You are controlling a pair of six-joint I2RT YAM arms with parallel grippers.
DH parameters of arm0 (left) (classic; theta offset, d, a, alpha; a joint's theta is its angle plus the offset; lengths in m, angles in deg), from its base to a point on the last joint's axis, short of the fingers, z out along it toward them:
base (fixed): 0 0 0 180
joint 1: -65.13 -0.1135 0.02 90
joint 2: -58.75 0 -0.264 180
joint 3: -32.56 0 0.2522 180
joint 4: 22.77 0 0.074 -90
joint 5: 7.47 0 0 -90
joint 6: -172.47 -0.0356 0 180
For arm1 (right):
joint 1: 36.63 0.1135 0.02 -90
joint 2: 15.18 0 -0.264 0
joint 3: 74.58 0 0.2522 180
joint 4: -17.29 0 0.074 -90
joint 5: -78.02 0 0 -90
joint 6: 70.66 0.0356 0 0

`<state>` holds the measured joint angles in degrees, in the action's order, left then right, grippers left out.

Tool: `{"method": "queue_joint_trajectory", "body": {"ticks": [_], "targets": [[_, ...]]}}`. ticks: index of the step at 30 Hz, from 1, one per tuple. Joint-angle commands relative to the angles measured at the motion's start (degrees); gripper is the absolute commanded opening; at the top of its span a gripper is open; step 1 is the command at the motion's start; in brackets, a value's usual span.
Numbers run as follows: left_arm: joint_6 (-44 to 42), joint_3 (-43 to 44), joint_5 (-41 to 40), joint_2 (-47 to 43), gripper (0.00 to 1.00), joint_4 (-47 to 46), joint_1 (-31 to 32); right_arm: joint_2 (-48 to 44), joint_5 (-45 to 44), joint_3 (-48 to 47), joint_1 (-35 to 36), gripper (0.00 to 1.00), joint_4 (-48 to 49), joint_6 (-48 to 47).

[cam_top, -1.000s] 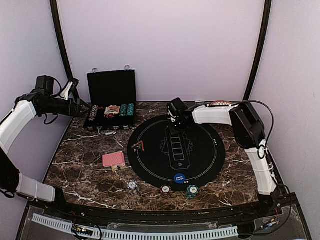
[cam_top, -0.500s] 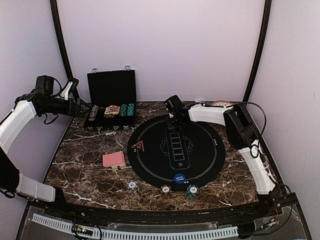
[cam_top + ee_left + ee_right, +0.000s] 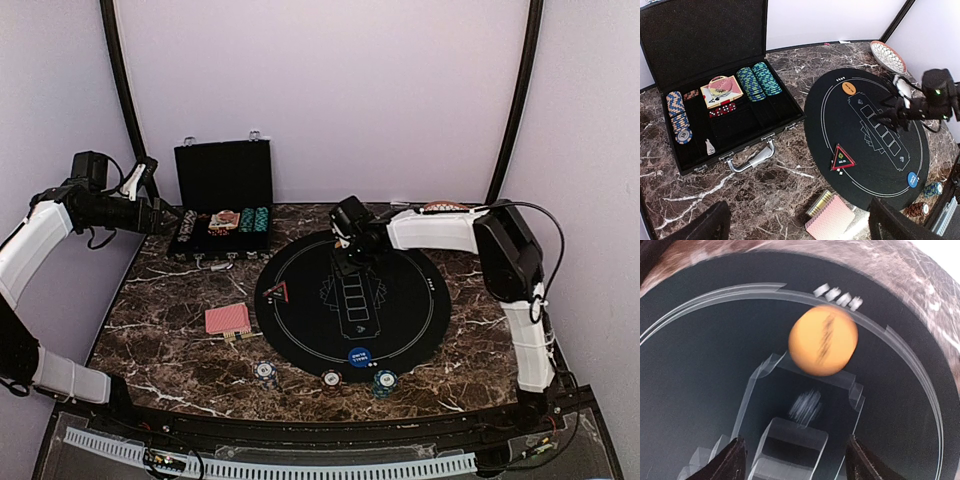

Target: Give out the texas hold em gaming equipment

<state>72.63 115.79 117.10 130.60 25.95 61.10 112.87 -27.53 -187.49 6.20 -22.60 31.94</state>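
Orange disc (image 3: 823, 340): wrist views show; overhead, right arm (image 3: 435, 230) hides.

You can make out little here. On the blue round marker disc (image 3: 361, 355), at the near edge of the large round black mat (image 3: 300, 325), white lettering reads "SMALL BLIND", upside down to the top camera. The red triangle (image 3: 842, 158) carries small pale letters, apparently "ALL IN". A white-faced playing card (image 3: 712, 100) in the open black case (image 3: 700, 35) shows an "A" at its corner. The dark print on the orange round disc (image 3: 823, 340), and the four white marks (image 3: 838, 295) just beyond it on the mat, are too blurred for you to read.
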Motion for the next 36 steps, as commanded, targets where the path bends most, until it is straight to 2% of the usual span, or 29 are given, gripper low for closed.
{"method": "queue_joint_trajectory", "body": {"ticks": [1, 5, 11, 32, 36], "targets": [[-0.25, 0.94, 0.52, -1.65, 0.99, 1.26, -0.28, -12.94, 0.06, 12.99, 6.25, 0.68, 0.07, 2.87], [-0.27, 0.63, 0.81, -1.42, 0.99, 1.06, -0.28, -20.34, 2.05, 24.96, 11.15, 0.68, -0.39, 6.74], [-0.09, 0.71, 1.40, -1.23, 0.99, 0.70, -0.25, -24.20, 4.07, 32.01, 17.86, 0.66, -3.00, 10.64], [-0.09, 1.23, 1.80, -0.65, 0.99, 0.98, -0.27, -21.03, 3.33, 32.36, 21.22, 0.59, -5.02, 10.92], [0.08, 1.47, 1.63, -0.24, 0.99, 0.83, -0.26, -21.49, 2.60, 34.27, 21.51, 0.54, -5.17, 11.76]]}}
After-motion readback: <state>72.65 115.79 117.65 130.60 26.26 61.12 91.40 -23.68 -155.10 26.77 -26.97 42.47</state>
